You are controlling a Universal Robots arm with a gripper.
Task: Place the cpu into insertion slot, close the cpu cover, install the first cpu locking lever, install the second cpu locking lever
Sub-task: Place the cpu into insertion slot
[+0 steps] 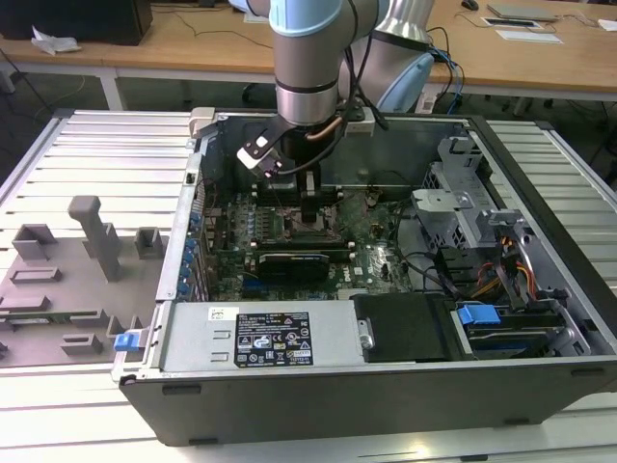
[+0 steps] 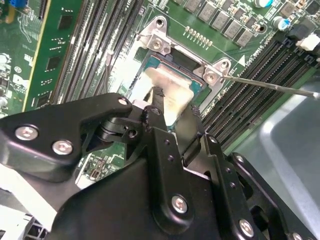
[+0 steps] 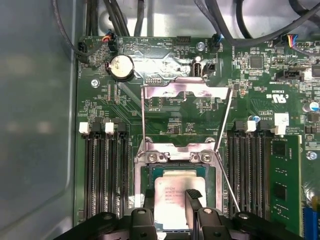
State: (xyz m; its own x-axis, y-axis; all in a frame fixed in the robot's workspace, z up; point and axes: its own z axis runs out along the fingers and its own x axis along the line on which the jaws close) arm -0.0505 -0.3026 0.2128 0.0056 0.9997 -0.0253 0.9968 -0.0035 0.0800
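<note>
Silvery cpu: in slot, directly under gripper
Cover: raised (hinged back)
Grip: empty

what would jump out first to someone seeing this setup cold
The pale blue and silver robot arm reaching into the open black computer case draws the eye first, mid exterior view. In the first wrist view its black gripper hangs over the pale silvery square cpu at the square black insertion slot, with the thin metal cpu cover swung open.
</note>
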